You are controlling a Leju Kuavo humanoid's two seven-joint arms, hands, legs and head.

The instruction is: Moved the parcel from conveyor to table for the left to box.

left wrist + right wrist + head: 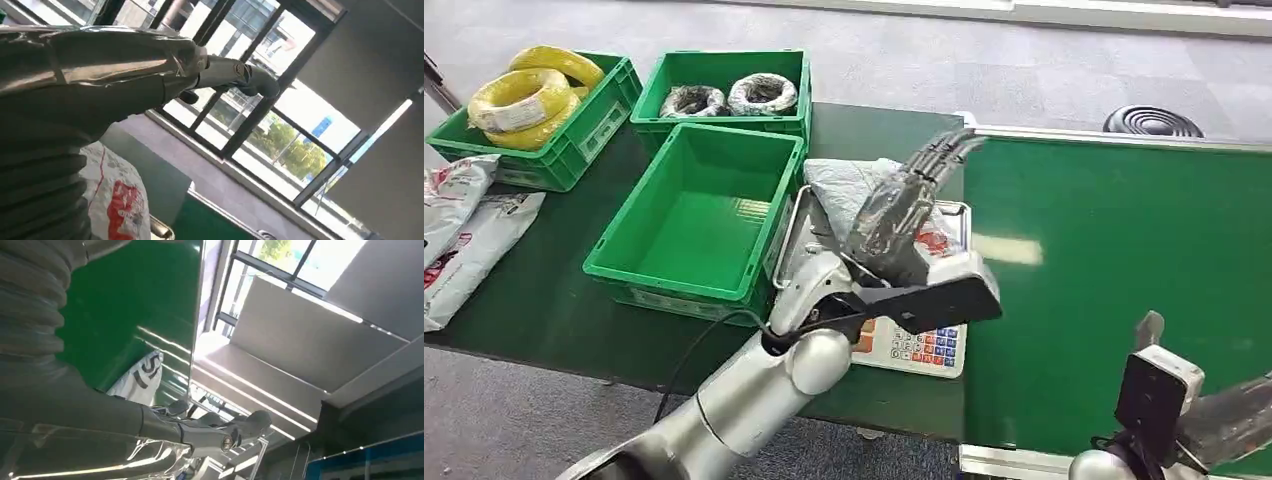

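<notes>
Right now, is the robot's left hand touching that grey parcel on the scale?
Cannot tell. In the head view the left hand lies over the grey parcel on the scale, hiding any contact or gap; the left wrist view does not settle it.

the grey parcel point(849, 190) with red print lies flat on the scale's tray, just beside my empty green box point(699, 215). the green conveyor point(1104, 280) runs at its other side.

Grey floor point(1044, 75) — bright windows point(300, 125).
</notes>
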